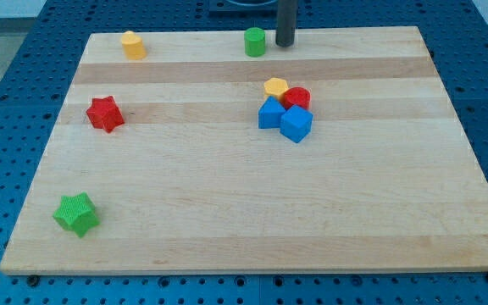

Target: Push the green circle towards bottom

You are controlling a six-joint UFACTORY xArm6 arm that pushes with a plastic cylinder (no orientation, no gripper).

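The green circle (255, 41) stands near the top edge of the wooden board (227, 220), a little right of centre. My tip (285, 44) is at the lower end of the dark rod, just to the right of the green circle and a small gap away from it, at the board's top edge.
A yellow cylinder-like block (133, 45) sits at the top left. A red star (105, 113) lies at the left. A green star (76, 213) lies at the bottom left. A cluster right of centre holds a yellow hexagon (275, 86), a red circle (297, 98) and two blue blocks (270, 113) (296, 124).
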